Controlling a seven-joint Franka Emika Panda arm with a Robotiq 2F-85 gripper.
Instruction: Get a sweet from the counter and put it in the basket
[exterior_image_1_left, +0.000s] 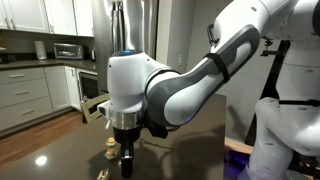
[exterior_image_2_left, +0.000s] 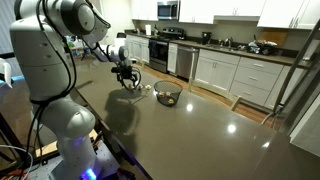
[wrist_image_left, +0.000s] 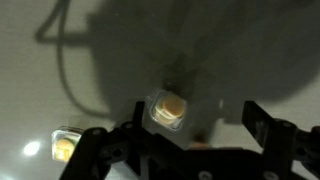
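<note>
While the gripper (wrist_image_left: 178, 130) hung low over the counter (exterior_image_2_left: 200, 130), its jaws stood wide apart and held nothing. In the wrist view the sweet (wrist_image_left: 170, 108) lay on the counter between the fingers (wrist_image_left: 264, 128), with a second sweet (wrist_image_left: 63, 147) off to one side. The basket (exterior_image_2_left: 167, 95) sat on the counter near the gripper, not touching it.

The counter (exterior_image_2_left: 200, 125) is glossy and smooth, the basket (exterior_image_2_left: 168, 96) is thin wire mesh, the sweet (wrist_image_left: 170, 108) has shiny wrapping.
</note>
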